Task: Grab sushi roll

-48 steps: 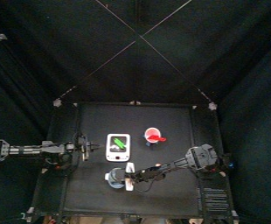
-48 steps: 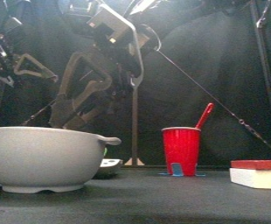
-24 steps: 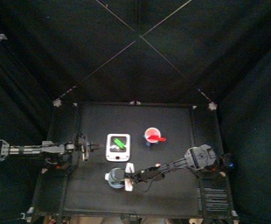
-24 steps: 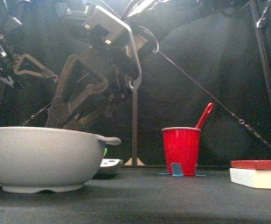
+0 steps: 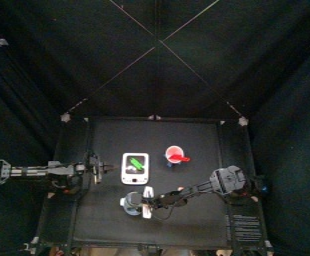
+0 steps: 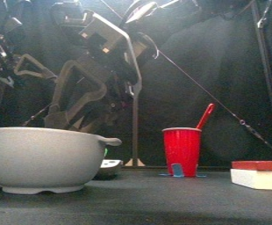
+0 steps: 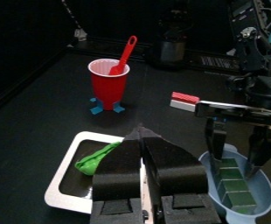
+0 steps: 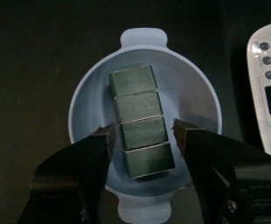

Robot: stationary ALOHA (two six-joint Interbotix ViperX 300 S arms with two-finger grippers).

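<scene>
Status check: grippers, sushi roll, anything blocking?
Right gripper open, jaws straddling the sushi roll in the pale blue bowl, not closed on it. Left gripper part open, parked over the white scale. Nothing blocking the roll.

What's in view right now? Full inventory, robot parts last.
table: one, black, middle of the curtained pen
bowl: one, pale blue, front of the table
sushi roll: four dark green-grey pieces in a row, inside the bowl
kitchen scale: one, white, beside the bowl, holding a green item
cup: one, red, upright to the right of the scale
spoon: one, red, leaning in the cup
block: one, red over white, right side in the front view
left gripper: jaws part open, by the scale, at rest
right gripper: jaws open, either side of the sushi roll
</scene>
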